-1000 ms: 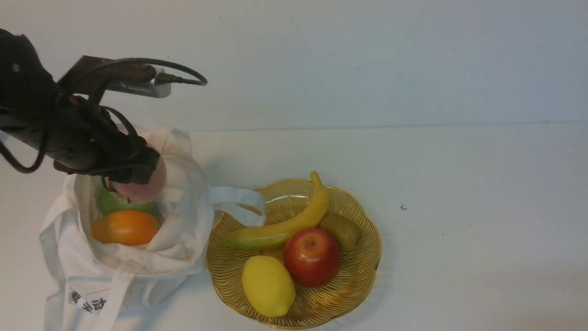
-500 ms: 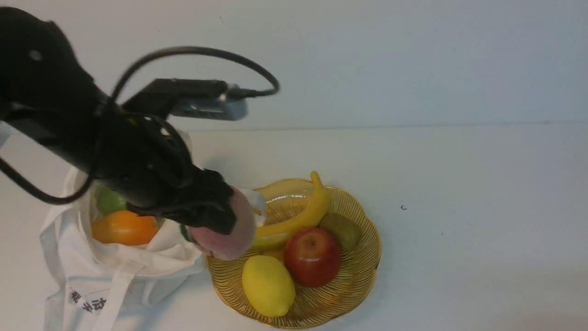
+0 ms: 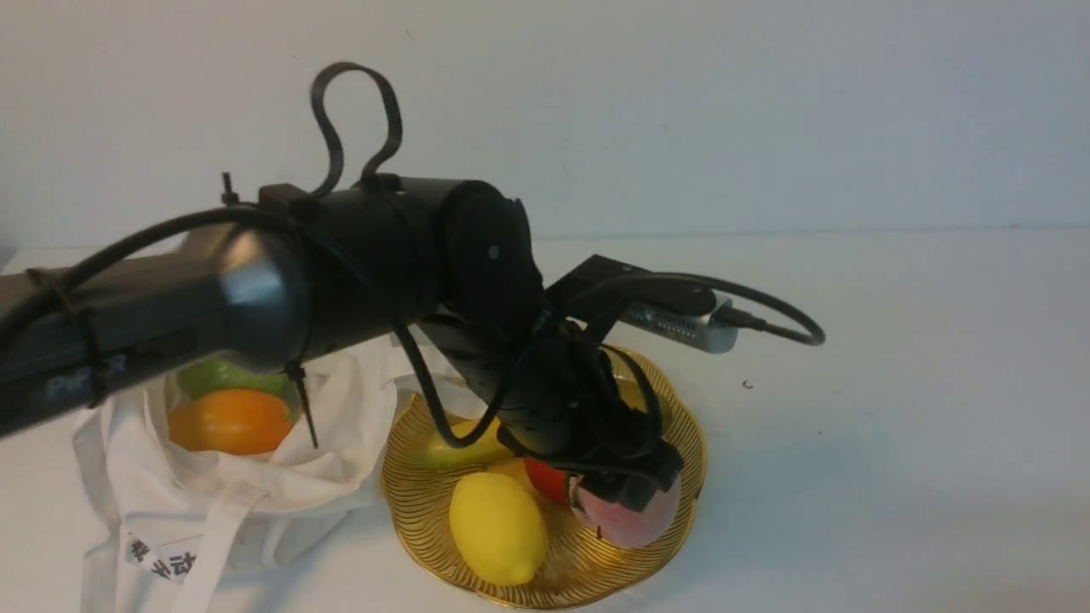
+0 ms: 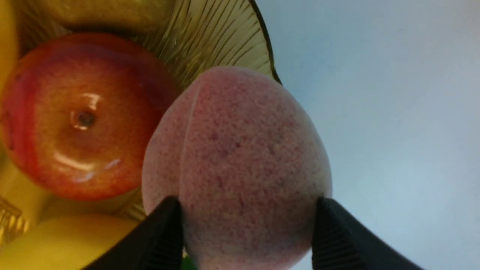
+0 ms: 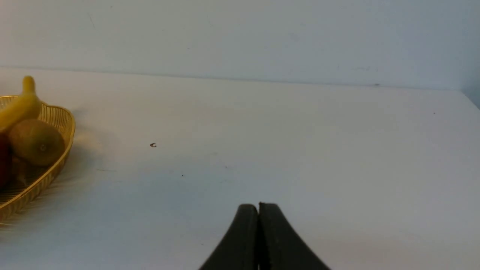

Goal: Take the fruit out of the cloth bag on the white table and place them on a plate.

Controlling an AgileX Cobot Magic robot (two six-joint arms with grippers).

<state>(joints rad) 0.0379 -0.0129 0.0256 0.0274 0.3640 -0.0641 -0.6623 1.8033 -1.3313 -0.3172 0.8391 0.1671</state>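
Observation:
My left gripper (image 3: 634, 502) is shut on the speckled pink peach (image 3: 630, 521) and holds it over the right part of the golden wire plate (image 3: 681, 426). In the left wrist view the peach (image 4: 240, 161) sits between both black fingers (image 4: 165, 232), next to the red apple (image 4: 78, 116). The white cloth bag (image 3: 230, 494) lies at the left with the green fruit (image 3: 217, 375) and the orange fruit (image 3: 230, 420) in its mouth. My right gripper (image 5: 258, 206) is shut and empty above the white table (image 5: 300, 150); it does not show in the front view.
The plate also holds a yellow lemon (image 3: 496, 528), a banana (image 3: 443, 443) mostly hidden by my arm, and a brown kiwi (image 5: 35, 141). A bag strap lies by the plate's left rim. A tiny dark speck (image 3: 748, 385) lies to the plate's right.
My left arm has swung right from the bag to over the plate's right side and lowered, carrying the peach. The bag, the other fruit and the plate have not moved.

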